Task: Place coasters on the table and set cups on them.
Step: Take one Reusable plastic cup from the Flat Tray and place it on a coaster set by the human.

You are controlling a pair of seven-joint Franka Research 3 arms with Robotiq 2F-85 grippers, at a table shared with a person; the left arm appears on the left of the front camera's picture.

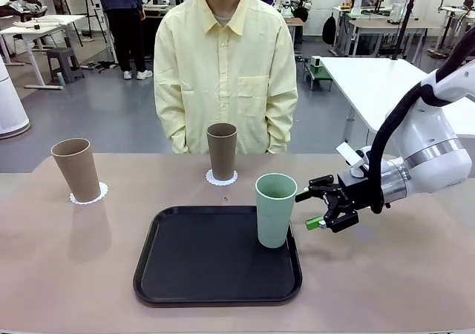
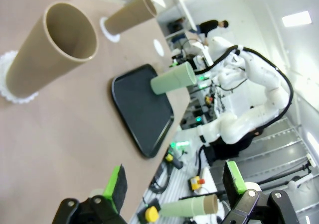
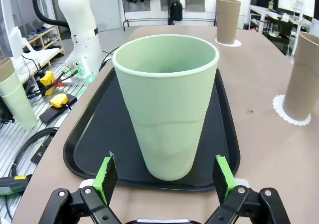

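Wide matte beige-pink tabletop (image 1: 67,274) under me, black rounded-square tray (image 1: 185,274) in middle. Pale mint green tapered tumbler (image 1: 275,209) stands upright on tray's right edge, mouth up, long axis vertical. My right gripper (image 1: 320,209) just beside it, jaws spread, holding nothing. Left gripper (image 2: 174,189) likewise spread, idle. Tumbler looks light, rigid, smooth (may slip); I'd clamp mid-wall.

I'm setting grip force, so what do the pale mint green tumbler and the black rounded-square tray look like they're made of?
The pale mint green tumbler looks like matte moulded plastic or a fibre composite: an even, dull surface with no glare. The black rounded-square tray looks like hard plastic with a fine matte, possibly non-slip, face and a raised, faintly shiny rim. Neither can be confirmed by sight.
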